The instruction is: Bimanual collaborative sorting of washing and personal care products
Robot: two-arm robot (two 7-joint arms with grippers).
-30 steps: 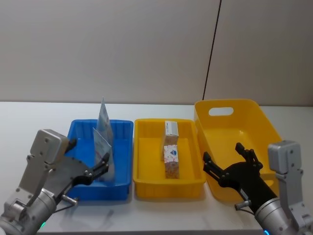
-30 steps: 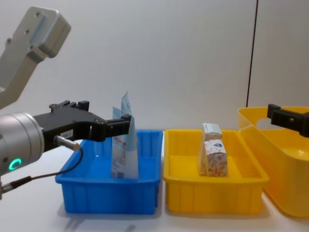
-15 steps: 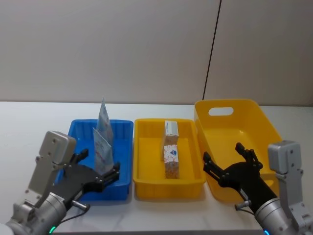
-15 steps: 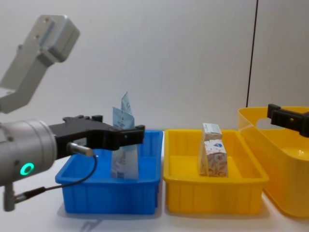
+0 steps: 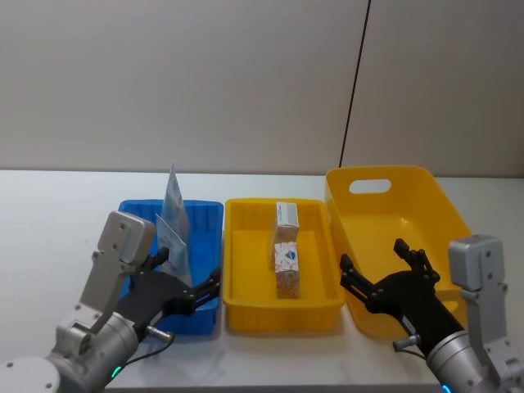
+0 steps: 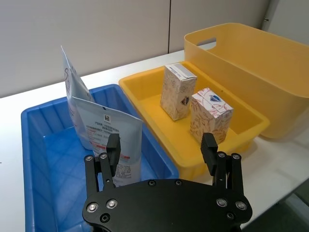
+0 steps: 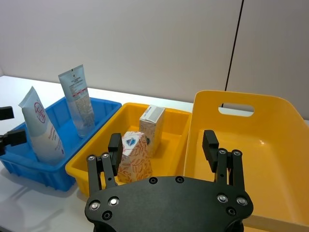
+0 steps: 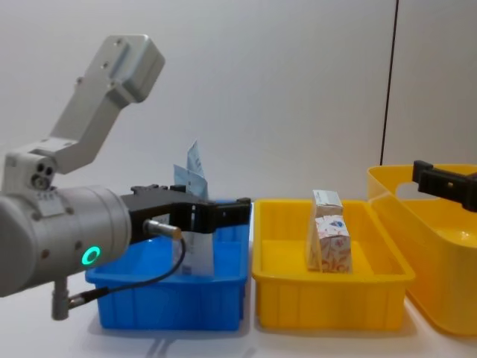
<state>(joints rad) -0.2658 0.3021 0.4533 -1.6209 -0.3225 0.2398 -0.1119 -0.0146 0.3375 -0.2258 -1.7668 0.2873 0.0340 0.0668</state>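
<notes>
Two pale-blue tubes stand in the blue bin (image 5: 205, 214): a tall one (image 5: 173, 196) at the back and a shorter one (image 5: 170, 239) in front. The yellow tray (image 5: 236, 214) holds a cream carton (image 5: 286, 215) and, nearer me, a white carton with orange-red pattern (image 5: 286, 268). My left gripper (image 5: 188, 277) hangs open over the blue bin's front right part, beside the front tube (image 6: 108, 140), with nothing between its fingers (image 6: 113, 145). My right gripper (image 5: 378, 262) is open and empty over the front of the large yellow bin (image 5: 391, 176).
The three containers stand side by side on a white table, close to a grey wall behind. Bare table lies to the left of the blue bin and along the front edge. The large yellow bin (image 7: 251, 140) holds nothing that I can see.
My left arm has swung right along the blue bin's front, toward the yellow tray. The right arm, tubes and cartons have not moved.
</notes>
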